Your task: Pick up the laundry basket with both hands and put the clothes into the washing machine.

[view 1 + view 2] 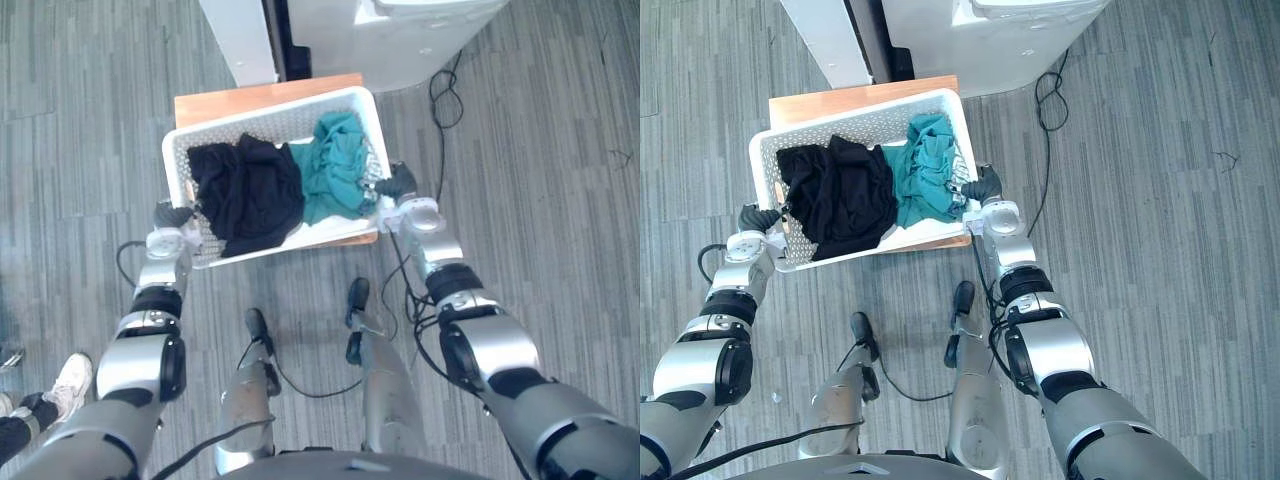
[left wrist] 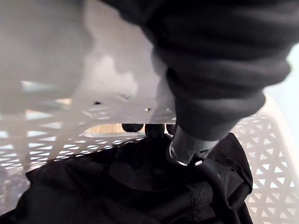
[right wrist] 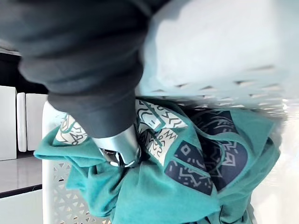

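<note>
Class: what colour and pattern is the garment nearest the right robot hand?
Teal garment, with a navy-and-white geometric print; clearest in the right wrist view.

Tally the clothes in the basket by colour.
Black garment: 1
Teal garment: 1
Total: 2, both in the white basket.

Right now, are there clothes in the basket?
In: a black garment and a teal garment lie inside the white basket.
</note>
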